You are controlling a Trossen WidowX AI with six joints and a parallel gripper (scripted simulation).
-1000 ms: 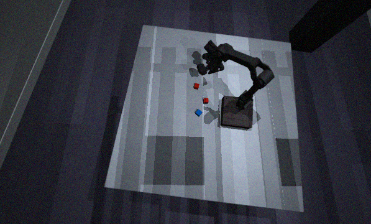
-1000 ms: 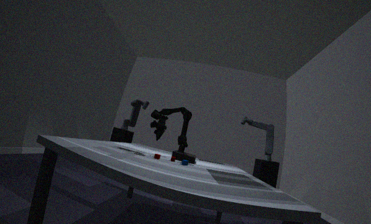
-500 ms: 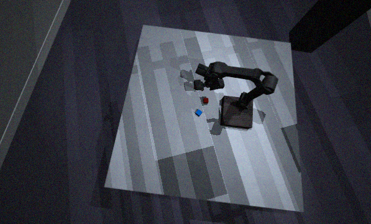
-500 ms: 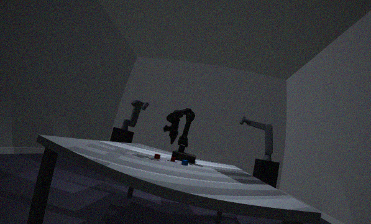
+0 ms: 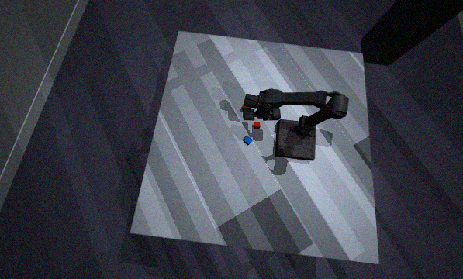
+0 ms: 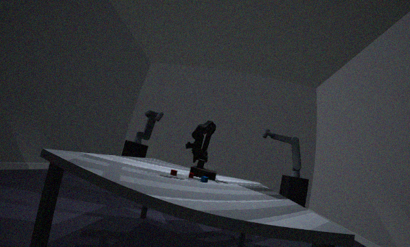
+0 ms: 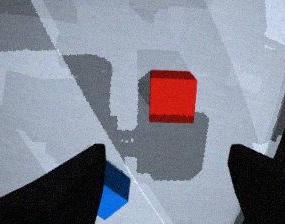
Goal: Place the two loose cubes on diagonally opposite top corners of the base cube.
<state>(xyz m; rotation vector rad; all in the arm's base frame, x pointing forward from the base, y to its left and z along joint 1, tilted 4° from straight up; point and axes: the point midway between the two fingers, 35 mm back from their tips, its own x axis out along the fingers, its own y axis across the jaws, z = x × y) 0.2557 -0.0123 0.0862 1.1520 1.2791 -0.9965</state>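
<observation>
Open, empty gripper [image 7: 167, 192] hovers above a red cube [image 7: 171, 95], with a blue cube [image 7: 113, 192] near 1 finger.

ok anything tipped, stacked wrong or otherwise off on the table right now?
Nothing stands out. The near red cube, the far red cube and the blue cube all sit flat on the table, apart from each other. The gripper is open and empty above them.

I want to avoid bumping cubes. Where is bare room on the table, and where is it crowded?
Crowded: near the arm's base block, where two red cubes and the blue cube sit near together under the open gripper. Bare: the wide table stretch toward the front edge, left of the blue cube.
</observation>
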